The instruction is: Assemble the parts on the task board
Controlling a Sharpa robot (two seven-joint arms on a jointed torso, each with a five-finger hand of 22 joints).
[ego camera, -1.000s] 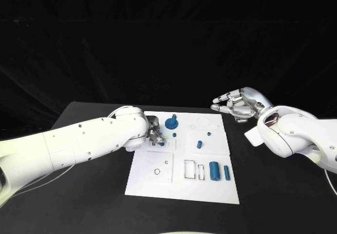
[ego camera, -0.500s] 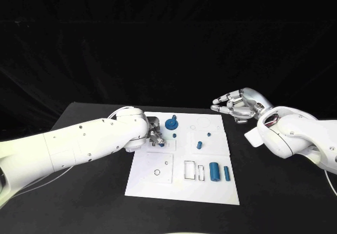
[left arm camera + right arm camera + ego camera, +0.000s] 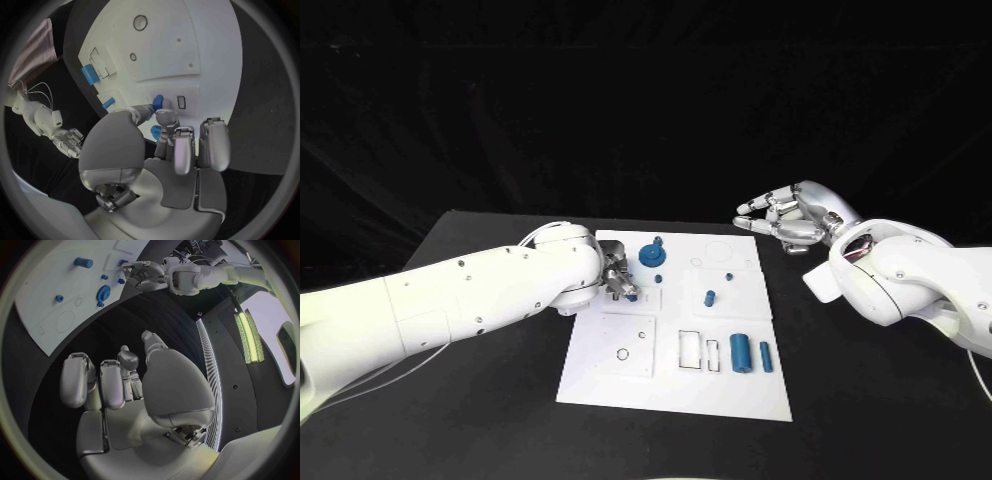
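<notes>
The white task board (image 3: 672, 375) lies mid-table. My left hand (image 3: 619, 278) is low over the board's left side, thumb and a finger pinching a small blue part (image 3: 157, 101), (image 3: 635, 294) beside a rectangular slot (image 3: 181, 102). A blue gear (image 3: 653, 255) stands just beyond that hand. A small blue peg (image 3: 710, 296) sits mid-board, and a thick blue cylinder (image 3: 740, 352) and a thin one (image 3: 766, 352) lie at the right. My right hand (image 3: 788, 218) hovers past the board's far right corner, fingers apart, holding nothing. The right wrist view shows the gear (image 3: 103, 291) and my left hand (image 3: 147, 275).
Outlined empty recesses (image 3: 694, 347) mark the board's near half, with a round hole (image 3: 625, 352) at the near left. Bare black table (image 3: 488, 380) surrounds the board. My left forearm (image 3: 459, 300) crosses the table's left side.
My left hand has edged very slightly over the board's left side, still on the blue part. The right hand has stayed put.
</notes>
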